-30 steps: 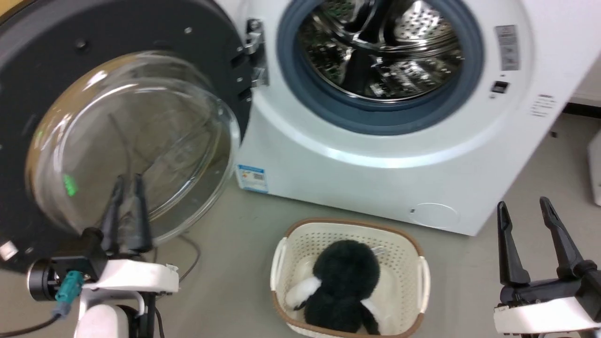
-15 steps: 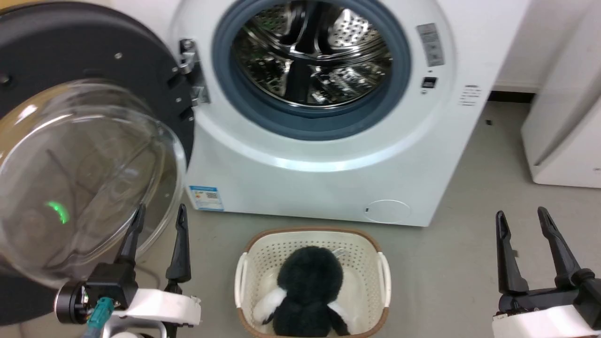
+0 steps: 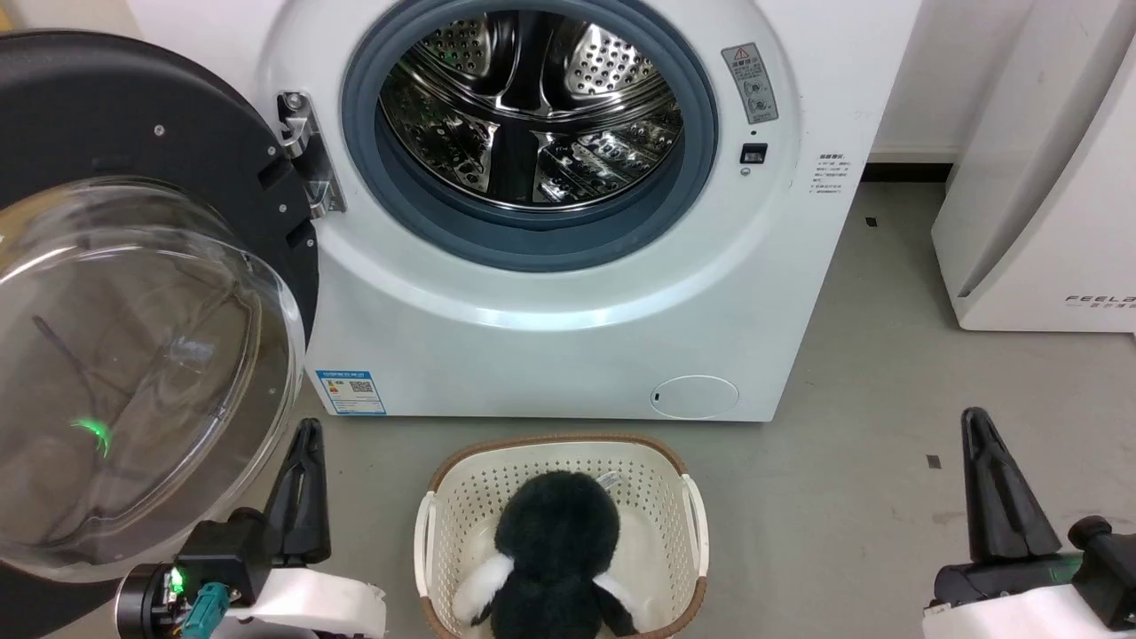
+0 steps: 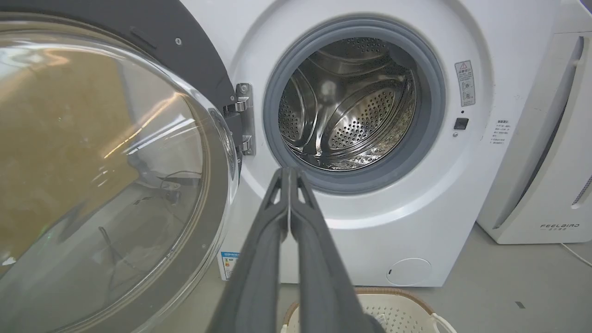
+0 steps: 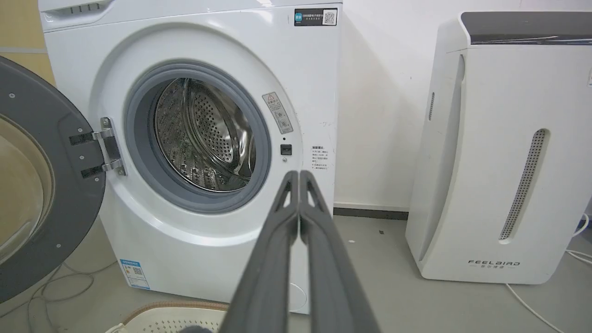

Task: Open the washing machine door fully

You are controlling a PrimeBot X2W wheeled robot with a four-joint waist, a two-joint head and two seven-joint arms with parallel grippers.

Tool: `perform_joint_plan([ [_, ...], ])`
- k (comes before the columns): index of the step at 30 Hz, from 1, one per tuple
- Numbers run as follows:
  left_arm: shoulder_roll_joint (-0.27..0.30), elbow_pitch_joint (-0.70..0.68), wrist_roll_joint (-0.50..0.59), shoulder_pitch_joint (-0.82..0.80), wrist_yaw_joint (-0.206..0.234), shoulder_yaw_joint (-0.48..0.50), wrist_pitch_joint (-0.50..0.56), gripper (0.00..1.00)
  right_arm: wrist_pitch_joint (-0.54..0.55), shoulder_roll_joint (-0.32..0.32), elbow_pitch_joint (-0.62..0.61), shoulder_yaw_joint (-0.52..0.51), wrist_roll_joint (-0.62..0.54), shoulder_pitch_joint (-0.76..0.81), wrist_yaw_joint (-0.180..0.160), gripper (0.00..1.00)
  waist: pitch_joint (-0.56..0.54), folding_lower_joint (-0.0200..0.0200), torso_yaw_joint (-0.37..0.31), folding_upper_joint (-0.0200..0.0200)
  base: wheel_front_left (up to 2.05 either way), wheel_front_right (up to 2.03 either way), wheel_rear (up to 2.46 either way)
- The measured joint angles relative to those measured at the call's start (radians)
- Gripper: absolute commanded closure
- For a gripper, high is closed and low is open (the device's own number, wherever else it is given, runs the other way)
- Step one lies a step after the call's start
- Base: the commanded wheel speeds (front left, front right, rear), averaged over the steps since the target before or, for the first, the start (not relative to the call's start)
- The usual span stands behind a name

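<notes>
The washing machine door (image 3: 160,115) stands swung wide open to the left of the washing machine (image 3: 550,337), held by its metal hinge (image 3: 302,151). Its clear glass bowl (image 3: 133,355) bulges toward me. The steel drum (image 3: 532,106) is exposed inside its grey rubber ring. My left gripper (image 3: 307,433) is shut on nothing, just below and right of the bowl's rim, apart from it. In the left wrist view the shut left gripper (image 4: 289,173) points at the drum, with the door (image 4: 194,60) on the left. My right gripper (image 3: 978,422) is shut and empty over bare floor; in its wrist view the right gripper (image 5: 296,175) faces the machine (image 5: 208,249).
A cream basket (image 3: 657,453) holding a black and white plush toy (image 3: 559,550) sits on the floor before the machine, between my arms. A white FEELBIRD appliance (image 3: 1047,177) stands to the right. Cables (image 5: 46,286) lie on the floor under the door.
The head camera has shifted, so the whole scene sits further left and lower. Both grippers were open half a second ago and are now shut. The left one sits lower, off the glass bowl.
</notes>
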Motion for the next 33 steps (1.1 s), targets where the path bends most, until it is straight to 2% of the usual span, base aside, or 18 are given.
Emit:
perform_joint_plan([
  [33, 0.000, -0.016, 0.012, 0.000, 0.004, -0.011, 0.065, 1.00, 0.065, 0.000, 0.016, 0.021, -0.012, -0.002, 0.000, 1.00, -0.004, 0.0000, -0.007, 0.0000, 0.00, 0.00, 0.00],
])
